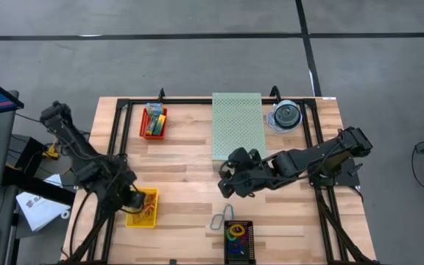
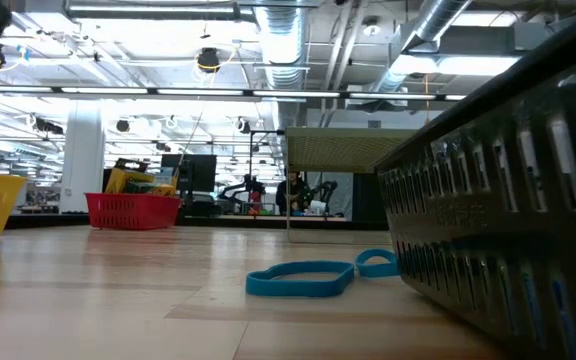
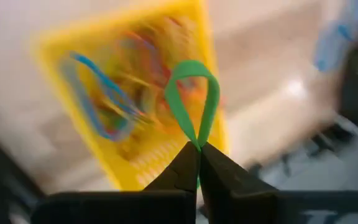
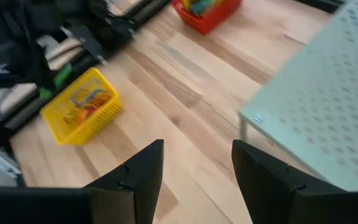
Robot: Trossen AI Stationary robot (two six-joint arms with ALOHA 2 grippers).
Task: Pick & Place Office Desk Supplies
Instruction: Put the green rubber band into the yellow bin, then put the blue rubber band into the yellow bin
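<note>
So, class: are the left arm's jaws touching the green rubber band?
Touching. The left wrist view shows the left gripper shut on the green rubber band, its loop standing above the yellow basket.

From overhead we look straight down on the whole table (image 1: 190, 169). Our low camera sits on its surface, close beside the black bin (image 2: 508, 200), facing the room. One wrist camera looks closely down into the yellow basket (image 3: 135, 99); the other sees it from farther off, beyond the table's middle.

Grey floor (image 1: 197, 18) with dark seams surrounds the wooden surface (image 1: 190, 169); ceiling ducts (image 2: 288, 45) and lamps (image 2: 208, 60) hang overhead.
</note>
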